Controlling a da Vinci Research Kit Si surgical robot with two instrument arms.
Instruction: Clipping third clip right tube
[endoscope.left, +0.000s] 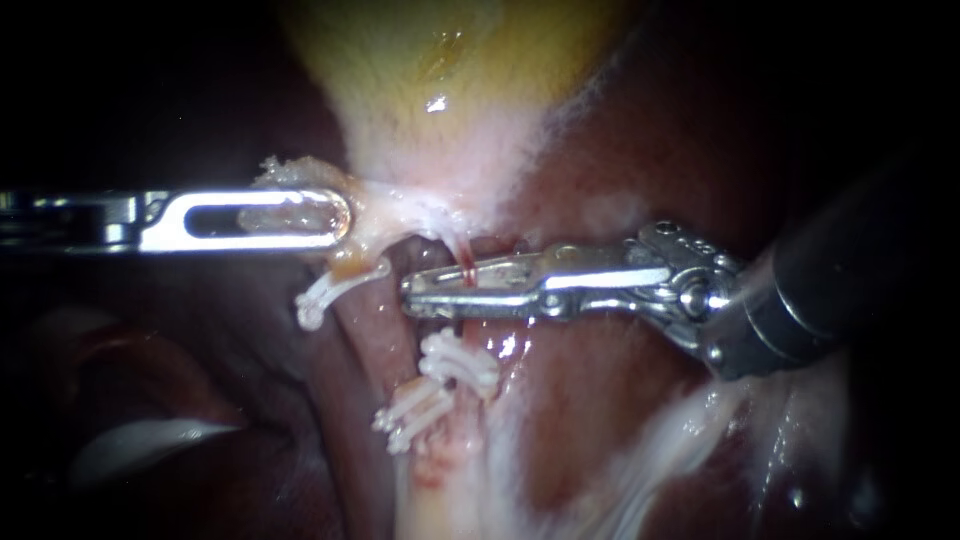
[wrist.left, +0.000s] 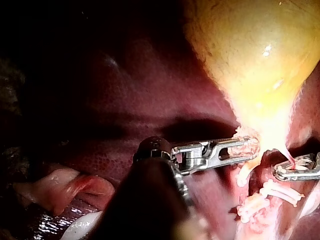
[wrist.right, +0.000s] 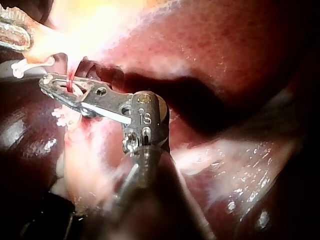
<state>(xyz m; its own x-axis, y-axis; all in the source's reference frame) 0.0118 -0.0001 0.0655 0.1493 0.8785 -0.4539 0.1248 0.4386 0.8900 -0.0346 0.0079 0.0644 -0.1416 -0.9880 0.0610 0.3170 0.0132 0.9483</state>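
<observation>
Right tube (endoscope.left: 466, 268) — a thin red strand below the gallbladder (endoscope.left: 440, 60) — crosses between the jaws of the right instrument (endoscope.left: 410, 290). These stand a narrow gap apart around it, just above two white clips (endoscope.left: 458, 362). The left instrument (endoscope.left: 338, 218) has its jaws closed on pale tissue (endoscope.left: 285, 172) at the gallbladder's neck.

From the left wrist, the left instrument (wrist.left: 252, 146) clamps that tissue (wrist.left: 245, 134). Just ahead, the tube (wrist.left: 289, 157) runs into the right instrument (wrist.left: 280, 174).

From the right wrist, the tube (wrist.right: 70, 80) lies across the right instrument (wrist.right: 47, 86) — its jaws slightly parted — with liver (wrist.right: 210, 45) beside.
</observation>
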